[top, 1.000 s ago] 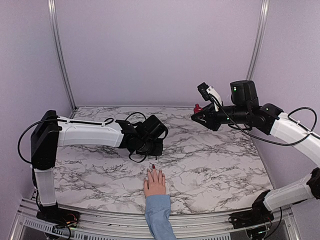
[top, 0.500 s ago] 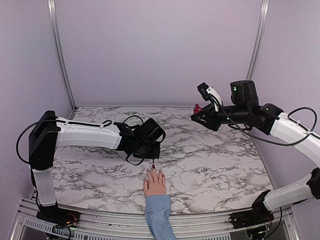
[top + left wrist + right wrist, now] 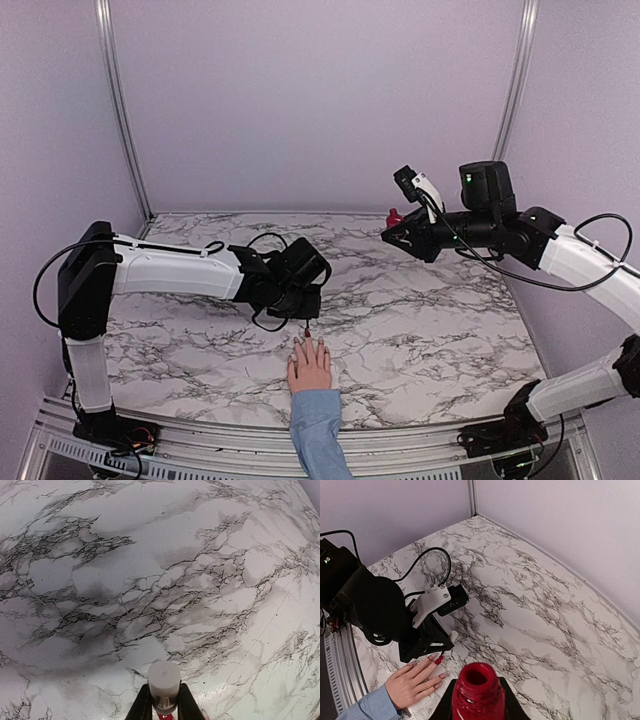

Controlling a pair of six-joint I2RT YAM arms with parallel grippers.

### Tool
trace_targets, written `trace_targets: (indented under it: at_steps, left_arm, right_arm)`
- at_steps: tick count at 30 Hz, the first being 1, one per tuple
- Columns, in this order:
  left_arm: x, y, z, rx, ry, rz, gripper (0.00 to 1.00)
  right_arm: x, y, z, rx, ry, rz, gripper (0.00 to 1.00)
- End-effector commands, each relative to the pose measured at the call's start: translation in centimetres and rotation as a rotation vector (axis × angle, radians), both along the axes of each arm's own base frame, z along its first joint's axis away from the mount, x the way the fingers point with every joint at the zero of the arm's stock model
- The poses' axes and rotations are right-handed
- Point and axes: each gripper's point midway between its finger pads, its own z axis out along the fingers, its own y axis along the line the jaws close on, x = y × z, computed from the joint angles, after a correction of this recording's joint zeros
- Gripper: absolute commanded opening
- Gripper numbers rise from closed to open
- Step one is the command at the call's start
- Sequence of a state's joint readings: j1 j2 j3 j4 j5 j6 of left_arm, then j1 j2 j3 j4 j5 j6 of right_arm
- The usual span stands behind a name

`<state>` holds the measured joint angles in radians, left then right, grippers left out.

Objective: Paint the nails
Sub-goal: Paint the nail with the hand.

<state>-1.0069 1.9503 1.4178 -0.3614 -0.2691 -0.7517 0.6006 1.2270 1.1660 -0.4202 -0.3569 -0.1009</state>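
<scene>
A pale pink hand (image 3: 310,365) with a light blue sleeve (image 3: 318,432) lies flat at the table's near edge. In the right wrist view the hand (image 3: 412,682) shows a dark red middle nail (image 3: 439,660); the other nails (image 3: 441,675) look pale. My left gripper (image 3: 305,318) hangs right over the fingertips, shut on a white cap (image 3: 164,677) whose brush end points down at the red nail. The same cap (image 3: 453,636) shows beside the black wrist. My right gripper (image 3: 477,700) is shut on an open dark red polish bottle (image 3: 477,692), held high at the back right (image 3: 395,215).
Marble tabletop (image 3: 430,330) with lilac walls behind and at both sides. The left arm's black wrist and cables (image 3: 375,605) crowd the space just beyond the hand. A metal rail (image 3: 200,445) runs along the near edge.
The left gripper has shifted slightly left and toward the fingertips with the cap in it. The hand and the right arm have not moved.
</scene>
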Motion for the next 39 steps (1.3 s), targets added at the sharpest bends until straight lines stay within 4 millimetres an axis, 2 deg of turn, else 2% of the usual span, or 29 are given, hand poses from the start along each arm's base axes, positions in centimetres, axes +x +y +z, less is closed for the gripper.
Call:
trace_targets:
  at_steps: [1,22,39]
  left_arm:
    - [-0.2,-0.1,-1.2,0.007,0.012,-0.005,0.0]
    - [-0.4,0.0,-2.4,0.018,0.031,-0.011,0.0]
    - [-0.9,0.6,-2.4,0.018,0.036,-0.002,0.0]
  right_arm:
    - [0.6,0.0,1.9,0.03,-0.034,-0.01,0.0]
    - [0.6,-0.1,1.9,0.027,-0.037,-0.013,0.0]
    - [0.5,-0.1,1.8,0.029,-0.032,-0.011,0.0]
